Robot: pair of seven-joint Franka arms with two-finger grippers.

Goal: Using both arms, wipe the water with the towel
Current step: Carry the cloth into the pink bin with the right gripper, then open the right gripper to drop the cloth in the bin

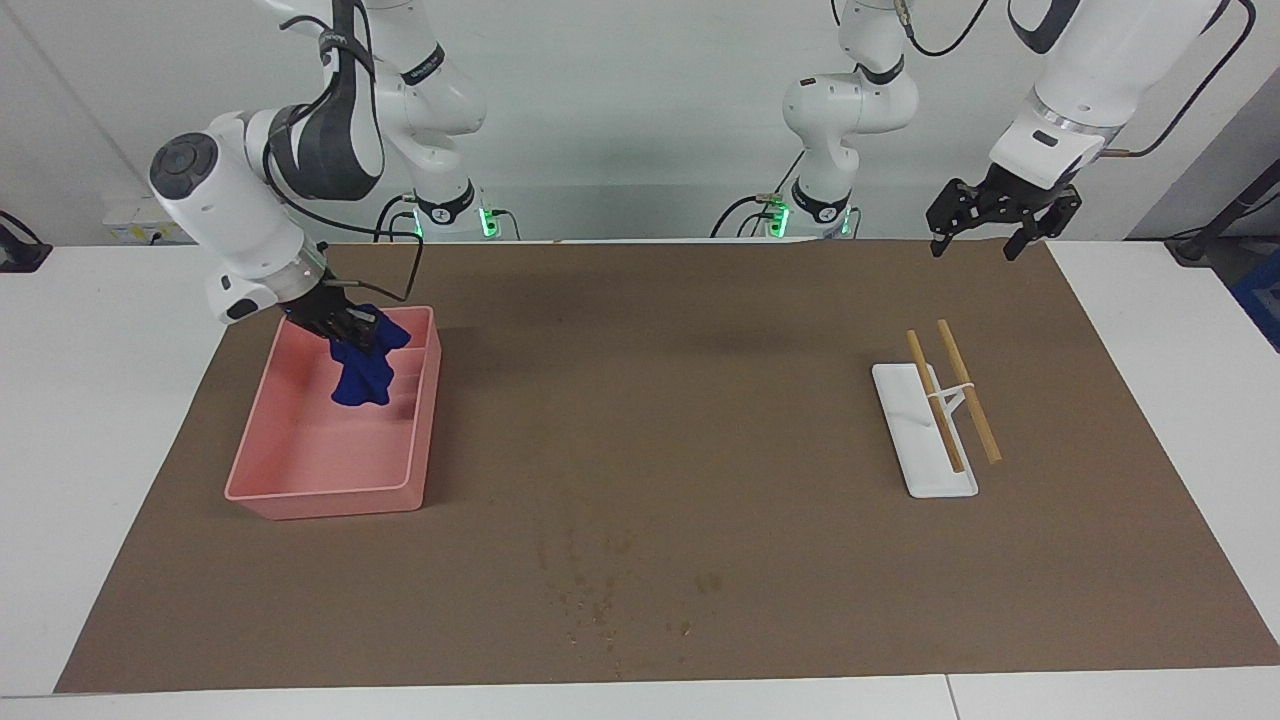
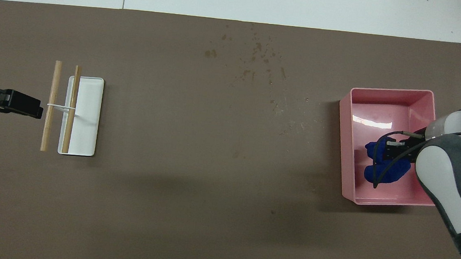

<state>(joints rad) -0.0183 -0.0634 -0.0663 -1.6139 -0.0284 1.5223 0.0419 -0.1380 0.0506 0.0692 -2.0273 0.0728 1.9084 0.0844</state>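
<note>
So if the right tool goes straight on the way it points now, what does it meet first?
The right tool, shut on the towel, points down into the pink tray. The hanging towel would probably reach the tray's floor first; its present height above the floor is unclear.

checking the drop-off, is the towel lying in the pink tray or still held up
Held up. The right gripper is shut on the towel, which hangs bunched over the pink tray; whether its tip touches the floor cannot be told.

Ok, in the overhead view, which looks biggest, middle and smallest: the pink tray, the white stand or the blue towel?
1. Pink tray, clearly biggest.
2. White stand.
3. Blue towel, smallest; it hangs bunched over the tray and partly hidden, so its full size is unsure.
</note>
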